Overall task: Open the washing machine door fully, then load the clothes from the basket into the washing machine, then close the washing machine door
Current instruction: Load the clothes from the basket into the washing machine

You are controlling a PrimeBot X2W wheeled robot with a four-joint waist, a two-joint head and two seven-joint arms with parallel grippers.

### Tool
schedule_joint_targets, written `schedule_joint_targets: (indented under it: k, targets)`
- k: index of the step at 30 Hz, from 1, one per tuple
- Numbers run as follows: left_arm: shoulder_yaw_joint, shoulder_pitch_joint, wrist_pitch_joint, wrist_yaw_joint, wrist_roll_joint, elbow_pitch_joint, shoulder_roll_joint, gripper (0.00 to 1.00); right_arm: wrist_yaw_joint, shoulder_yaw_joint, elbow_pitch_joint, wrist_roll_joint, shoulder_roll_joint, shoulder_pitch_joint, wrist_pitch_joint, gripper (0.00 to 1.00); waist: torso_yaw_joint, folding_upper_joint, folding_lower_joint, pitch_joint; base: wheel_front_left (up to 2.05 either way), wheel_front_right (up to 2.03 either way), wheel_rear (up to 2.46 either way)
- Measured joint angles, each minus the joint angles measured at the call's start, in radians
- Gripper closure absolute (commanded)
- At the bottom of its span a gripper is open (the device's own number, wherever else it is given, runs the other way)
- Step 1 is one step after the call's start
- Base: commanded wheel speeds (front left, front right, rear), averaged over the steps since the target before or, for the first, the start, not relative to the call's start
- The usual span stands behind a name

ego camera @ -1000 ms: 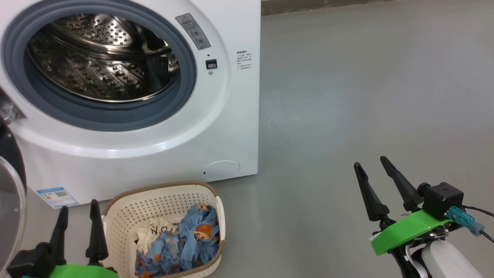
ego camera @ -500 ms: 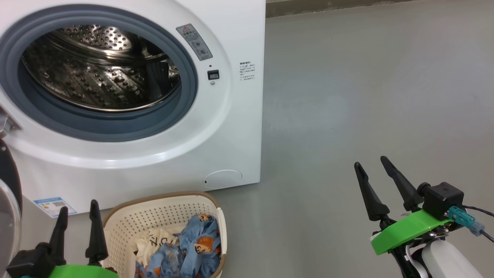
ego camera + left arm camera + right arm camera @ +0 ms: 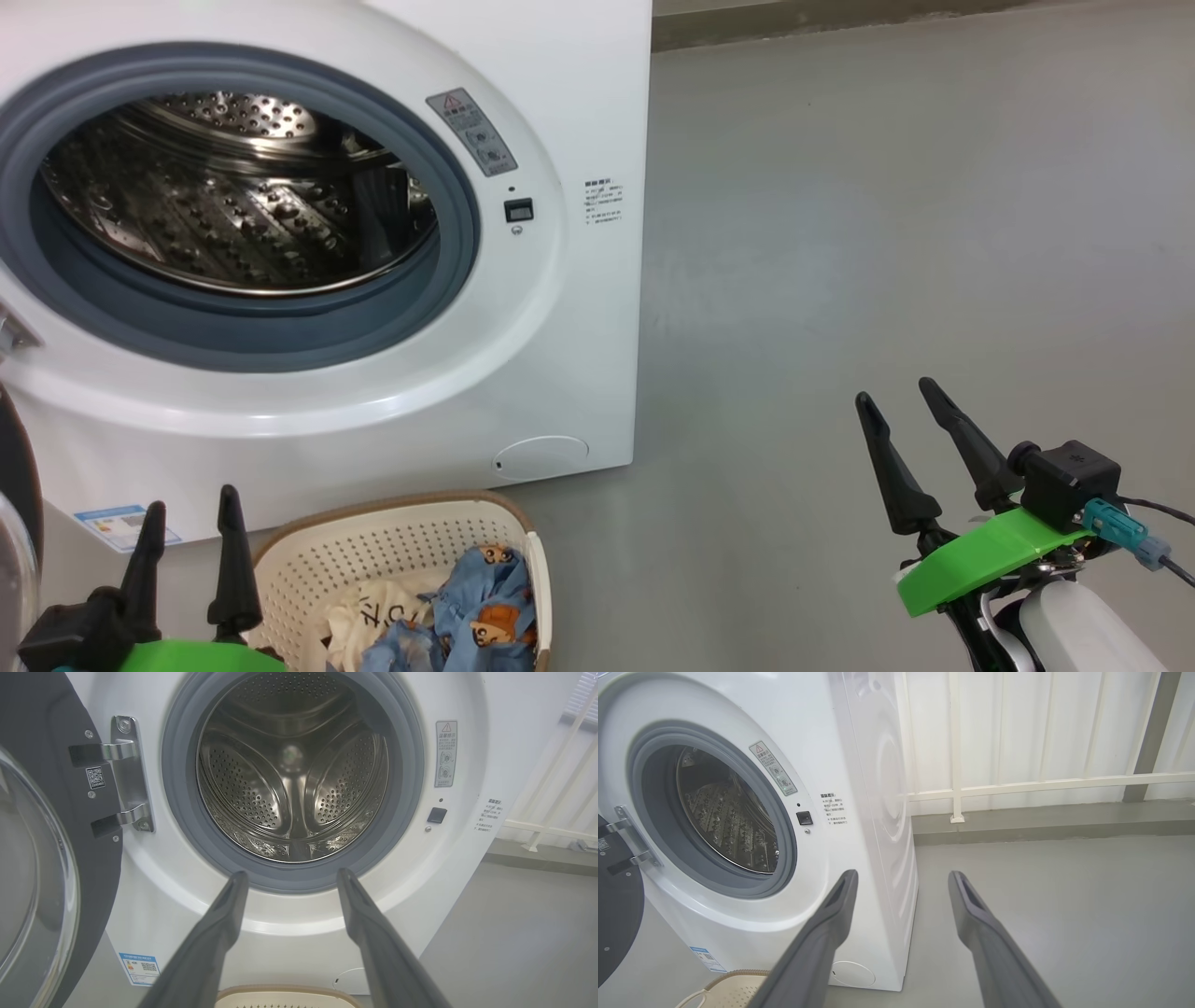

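Holds L gripper [image 3: 190,500] near-left beside basket [image 3: 373,510], R gripper [image 3: 895,392] near-right over floor [image 3: 840,233]; fingers pointing far, both released, empty.

Left pincer [image 3: 187,537] agape; right pincer [image 3: 898,397] agape.

The washing machine [image 3: 579,112] is white, its gasket [image 3: 280,341] grey-blue, its drum [image 3: 215,215] shiny steel dotted with holes. The washing machine door [image 3: 28,718] is glossy black. The basket [image 3: 308,560] is cream, perforated, brown-rimmed. The clothes [image 3: 485,597] are blue with orange-brown bears; one cream piece [image 3: 373,611] carries black lettering. The floor [image 3: 887,233] is plain grey
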Motion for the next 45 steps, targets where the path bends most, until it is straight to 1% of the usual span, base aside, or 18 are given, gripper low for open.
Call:
schedule_joint_targets:
  k: [6, 34, 45]
  targets:
    - [-0.002, -0.002, 0.0, -0.007, -0.007, 0.007, 0.0, 0.0, 0.0, 0.002, 0.0, 0.0, 0.0, 0.0, 0.0, 0.0, -0.001, 0.0, 0.0, -0.002, 0.09, -0.09, 0.0]
    - [-0.01, -0.004, 0.0, -0.006, -0.009, 0.011, 0.004, 0.0, 0.0, 0.005, 0.001, 0.0, 0.002, 0.0, 0.0, 0.0, -0.005, 0.0, 0.0, 0.01, 0.0, 0.0, 0.0]
    - [-0.022, -0.009, 0.001, -0.006, -0.017, 0.017, 0.005, 0.0, 0.0, 0.003, -0.001, 0.0, 0.006, -0.002, 0.0, 0.0, -0.005, 0.0, 0.0, 0.037, 0.0, 0.0, 0.0]
